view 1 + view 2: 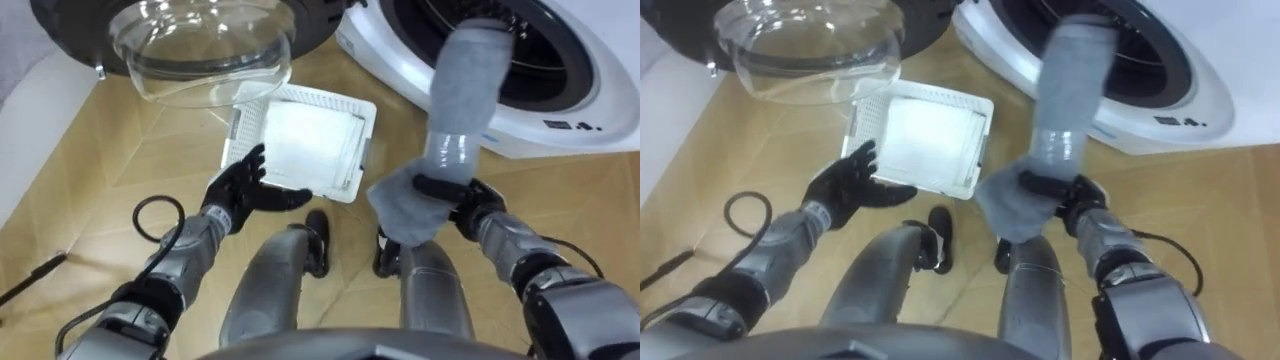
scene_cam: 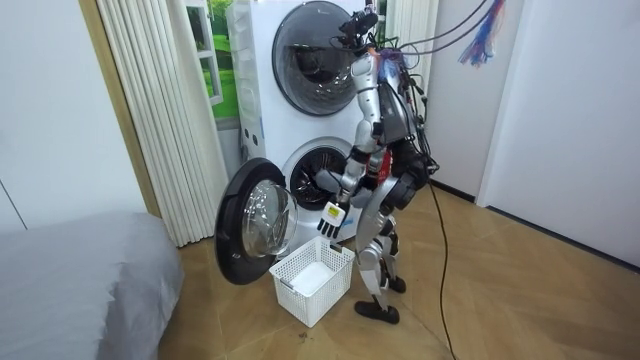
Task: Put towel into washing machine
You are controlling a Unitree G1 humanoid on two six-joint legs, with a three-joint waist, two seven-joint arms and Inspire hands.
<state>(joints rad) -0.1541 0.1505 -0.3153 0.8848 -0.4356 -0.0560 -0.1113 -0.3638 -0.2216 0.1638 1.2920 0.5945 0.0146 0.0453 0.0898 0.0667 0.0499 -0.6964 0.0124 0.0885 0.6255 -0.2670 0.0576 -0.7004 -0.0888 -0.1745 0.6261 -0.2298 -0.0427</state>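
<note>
- Left hand (image 1: 243, 190): black fingers spreading wide, holding nothing, hovering at the near edge of the white perforated plastic basket (image 1: 240, 128).
- Right hand (image 1: 455, 195): fingers curling round the grey towel (image 1: 462, 90), one bunch hanging below them.
- Towel's upper length: stretching up across the drum opening of the white front-loading washing machine (image 1: 590, 110).

The two head cameras are looking steeply down, close above the white basket (image 1: 243, 130) and the washing machine (image 1: 595, 85); the room camera is standing well back, facing that same machine and basket with the whole robot.
</note>
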